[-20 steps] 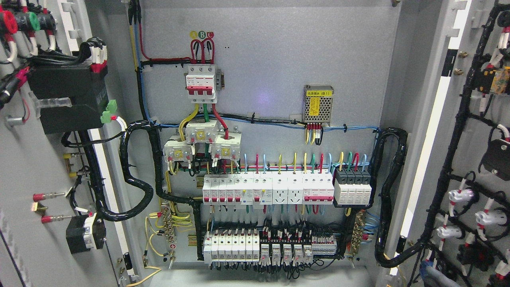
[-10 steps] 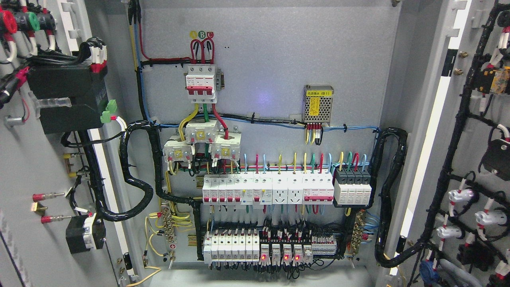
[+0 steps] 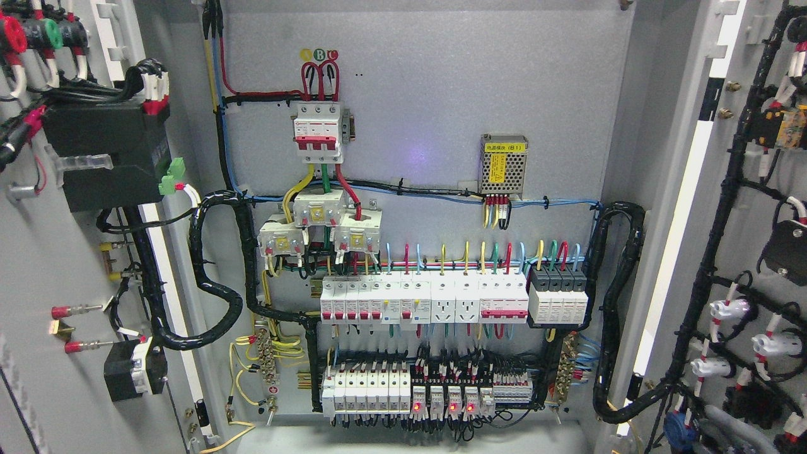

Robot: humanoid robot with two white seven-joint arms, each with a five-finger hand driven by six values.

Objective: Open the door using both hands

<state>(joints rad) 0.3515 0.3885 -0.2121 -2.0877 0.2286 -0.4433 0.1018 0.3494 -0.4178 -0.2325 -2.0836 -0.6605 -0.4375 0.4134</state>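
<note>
At frame edges, left door (image 3: 38,265) and right door (image 3: 756,208) stand wide; no hands show, so their state is unknowable. Ease them off gently.

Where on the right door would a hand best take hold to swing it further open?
Judging from this view, the free edge of the right door, out of view to the right, is the best hold. The door's inner face carries black cable bundles and white plugs. Neither robot hand is clearly in view.
</note>
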